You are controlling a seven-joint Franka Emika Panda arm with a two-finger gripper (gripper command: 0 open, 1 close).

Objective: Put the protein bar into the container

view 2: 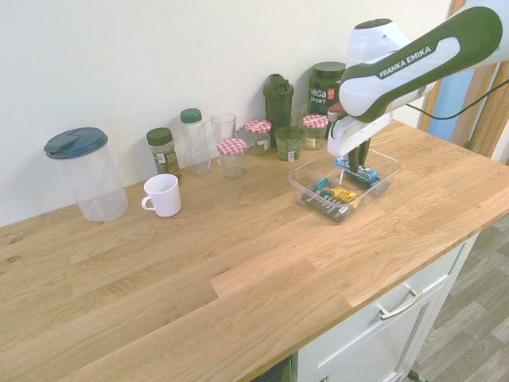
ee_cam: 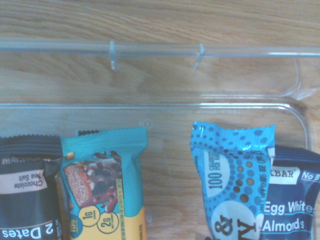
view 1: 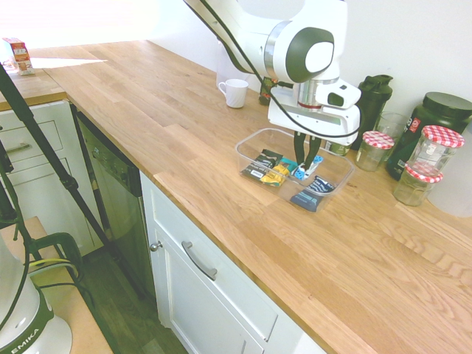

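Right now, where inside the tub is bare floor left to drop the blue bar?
Bare floor runs along the tub wall beyond the bar ends, plus a gap between the teal bar and the blue bar. The side with the navy bar is crowded.

Open counter (view 1: 147, 110) before container (view 1: 247, 151); jars (view 1: 376, 150) crowd behind; bars (view 1: 267, 166) partly cover container floor.

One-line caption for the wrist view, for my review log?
Light-blue protein bar gripped inside the clear container beside a navy bar and a teal bar.
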